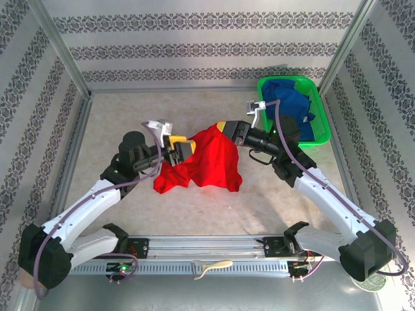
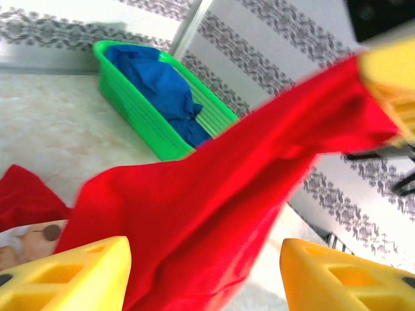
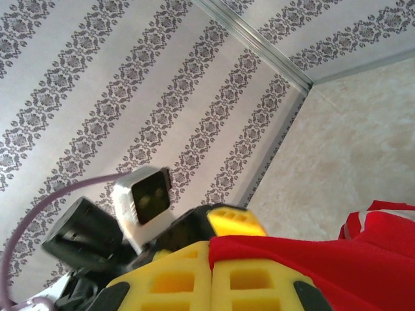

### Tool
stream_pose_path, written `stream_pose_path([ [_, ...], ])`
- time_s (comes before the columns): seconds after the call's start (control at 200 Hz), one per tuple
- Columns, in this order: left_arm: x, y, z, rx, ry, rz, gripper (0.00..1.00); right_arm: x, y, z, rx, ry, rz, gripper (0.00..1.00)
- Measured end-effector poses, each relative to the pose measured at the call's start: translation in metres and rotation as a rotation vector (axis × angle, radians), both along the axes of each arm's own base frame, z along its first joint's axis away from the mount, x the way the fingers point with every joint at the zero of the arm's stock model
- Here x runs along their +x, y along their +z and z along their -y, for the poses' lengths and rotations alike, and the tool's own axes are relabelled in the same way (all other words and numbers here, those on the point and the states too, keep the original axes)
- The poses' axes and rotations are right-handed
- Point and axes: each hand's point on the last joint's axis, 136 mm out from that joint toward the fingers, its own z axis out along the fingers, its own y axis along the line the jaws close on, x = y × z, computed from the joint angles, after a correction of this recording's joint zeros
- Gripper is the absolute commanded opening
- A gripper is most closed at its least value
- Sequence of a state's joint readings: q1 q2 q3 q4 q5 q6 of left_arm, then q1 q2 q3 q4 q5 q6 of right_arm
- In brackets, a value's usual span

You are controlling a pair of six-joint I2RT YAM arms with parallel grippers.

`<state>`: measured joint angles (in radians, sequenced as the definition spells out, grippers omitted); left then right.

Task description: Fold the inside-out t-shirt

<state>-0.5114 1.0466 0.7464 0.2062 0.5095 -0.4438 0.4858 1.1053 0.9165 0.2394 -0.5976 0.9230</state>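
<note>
Right pincer (image 1: pixel 222 128) is clamped on the shirt (image 1: pixel 211 162) at its far edge and holds that edge up off the bench (image 1: pixel 123 110). In the right wrist view I see its 2 yellow fingers (image 3: pixel 172 285) pressed together with red cloth pinched at the seam.

Left pincer (image 1: pixel 187 148) sits at the shirt's left side, jaws apart. In the left wrist view its 2 fingers (image 2: pixel 71 275) stand well apart. Red cloth hangs between them and I see no grip on it. From there the cloth runs up to the right pincer.

Shirt is mid-bench, bunched between the 2 pincers. Its lower folds rest on the bench and 1 lobe trails out near-left, under the left pincer.

Green basket (image 1: pixel 324 133) is in the far right corner, apart from the shirt, with a blue garment (image 1: pixel 290 103) inside.
</note>
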Motion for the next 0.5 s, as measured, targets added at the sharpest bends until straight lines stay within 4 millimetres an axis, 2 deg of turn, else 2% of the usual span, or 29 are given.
stream_pose_path([
  [0.085, -0.003, -0.005, 0.014, 0.043, -0.023, 0.012, 0.62, 0.000, -0.005, -0.001, 0.001, 0.003, -0.019, 0.00],
  [0.18, 0.008, -0.017, 0.021, 0.093, -0.008, 0.000, 0.62, 0.000, -0.011, -0.001, 0.000, 0.006, -0.038, 0.00],
  [0.355, 0.029, -0.048, 0.020, 0.171, 0.059, -0.042, 0.62, -0.001, -0.014, -0.002, 0.000, 0.013, -0.047, 0.00],
  [0.5, 0.041, -0.057, 0.021, 0.205, 0.084, -0.050, 0.63, -0.005, -0.015, -0.006, 0.002, 0.027, -0.048, 0.00],
])
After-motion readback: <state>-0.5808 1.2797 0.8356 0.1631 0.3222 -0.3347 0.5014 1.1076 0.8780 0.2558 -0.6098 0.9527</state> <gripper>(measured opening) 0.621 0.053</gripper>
